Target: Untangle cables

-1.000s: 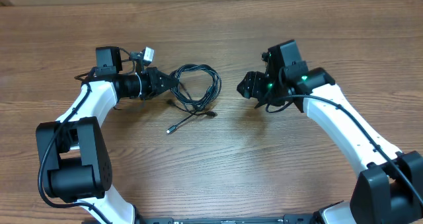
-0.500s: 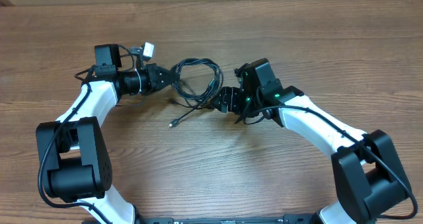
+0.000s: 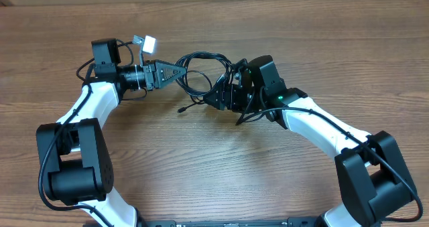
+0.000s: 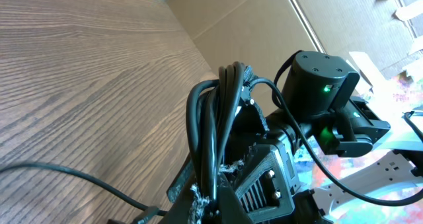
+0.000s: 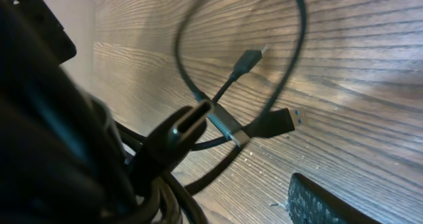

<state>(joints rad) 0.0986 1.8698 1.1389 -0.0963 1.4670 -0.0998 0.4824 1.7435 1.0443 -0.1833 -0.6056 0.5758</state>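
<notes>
The cables [image 3: 201,69] are thin black cords in a tangled loop between my two grippers, with loose plug ends hanging above the table. My left gripper [image 3: 177,73] is shut on the left side of the bundle; in the left wrist view the cords [image 4: 215,112] rise out of its closed jaws [image 4: 211,197]. My right gripper [image 3: 222,97] is open at the bundle's right side. In the right wrist view one finger pad [image 5: 330,204] shows at the bottom right. The cords [image 5: 198,164] and several plug ends [image 5: 284,120] lie to its left.
The wooden table [image 3: 214,167] runs under everything. A white tag [image 3: 149,43] and thicker arm cables sit on my left wrist. A cardboard wall [image 4: 264,19] stands at the table's far edge. My right arm's wrist [image 4: 320,85] is just right of the bundle.
My right gripper has swung left from open table to the right side of the bundle. My left gripper has shifted up and right with the cables. The loose plug ends have been carried along.
</notes>
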